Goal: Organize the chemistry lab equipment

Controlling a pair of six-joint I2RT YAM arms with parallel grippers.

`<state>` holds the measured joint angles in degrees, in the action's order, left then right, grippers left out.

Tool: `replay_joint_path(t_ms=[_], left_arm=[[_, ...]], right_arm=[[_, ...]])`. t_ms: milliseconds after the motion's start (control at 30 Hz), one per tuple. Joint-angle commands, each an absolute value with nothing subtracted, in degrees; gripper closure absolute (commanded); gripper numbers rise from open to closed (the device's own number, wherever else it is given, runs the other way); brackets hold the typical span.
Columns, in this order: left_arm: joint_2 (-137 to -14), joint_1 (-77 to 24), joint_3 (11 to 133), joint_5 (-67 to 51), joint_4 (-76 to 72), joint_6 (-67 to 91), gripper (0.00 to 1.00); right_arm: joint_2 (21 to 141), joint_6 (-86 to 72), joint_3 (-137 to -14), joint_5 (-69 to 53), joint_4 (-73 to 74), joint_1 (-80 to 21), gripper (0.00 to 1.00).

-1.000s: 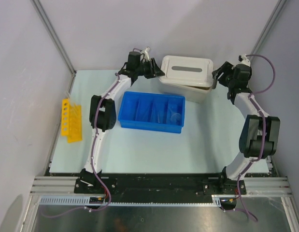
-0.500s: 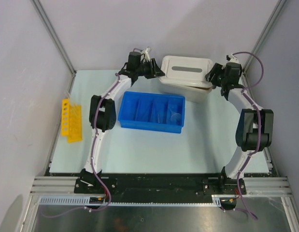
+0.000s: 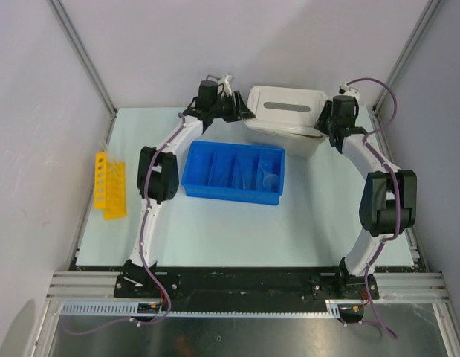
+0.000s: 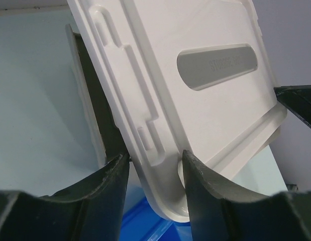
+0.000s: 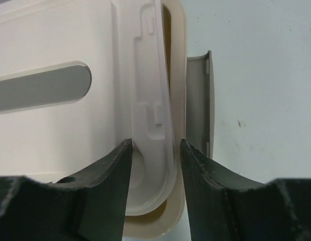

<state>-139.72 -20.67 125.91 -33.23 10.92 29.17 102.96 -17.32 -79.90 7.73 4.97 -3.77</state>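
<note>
The beige tub point(image 3: 302, 143) stands at the back of the table with its white lid point(image 3: 285, 104) tilted up on the left. My left gripper point(image 3: 243, 111) is open around the lid's left rim point(image 4: 160, 165), and the tub's dark inside shows under it. My right gripper point(image 3: 324, 123) is open, its jaws straddling the lid's right rim point(image 5: 152, 165) above the tub's rim point(image 5: 179, 75). Faint pale items lie in the right compartments of the blue divided tray point(image 3: 192, 175); they are too small to tell. The stick, mesh and wire triangle are out of view.
A yellow tube rack point(image 3: 109, 184) lies at the table's left edge. The blue tray sits just in front of the tub, and its corner shows below the lid in the left wrist view point(image 4: 145, 226). A grey latch flap point(image 5: 198, 100) hangs open on the tub's right side.
My right arm has swung left and in, from beside the tub to the lid's right rim. My left gripper has held still on the lid.
</note>
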Motion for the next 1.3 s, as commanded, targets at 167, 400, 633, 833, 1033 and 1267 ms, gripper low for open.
replay_joint_path(t_ms=[167,400,633,833,1033,1267], left_arm=[[-135.44,-22.24,124.98,-34.21,11.84,27.76,0.48],[-134.44,-22.28,124.77,-33.98,11.78,27.67,0.4],[-133.88,-22.24,124.18,-33.9,11.8,27.55,0.38],[-133.27,-22.28,123.28,-33.72,11.83,27.53,0.4],[-132.92,-22.24,122.9,-32.95,11.84,27.54,0.43],[-132.5,-22.15,121.2,-31.03,11.82,28.52,0.46]], right_arm=[[99.15,-18.81,-78.93,15.33,17.24,-4.55,0.56],[98.45,-21.06,-78.21,15.99,20.3,-5.06,0.61],[97.31,-24.01,-76.94,15.95,22.59,-4.61,0.6],[98.27,-24.48,-76.45,13.97,22.95,-2.64,0.58],[97.62,-21.42,-76.21,7.94,17.22,-1.81,0.51],[94.13,-20.81,-76.2,-5.92,9.69,2.65,0.25]])
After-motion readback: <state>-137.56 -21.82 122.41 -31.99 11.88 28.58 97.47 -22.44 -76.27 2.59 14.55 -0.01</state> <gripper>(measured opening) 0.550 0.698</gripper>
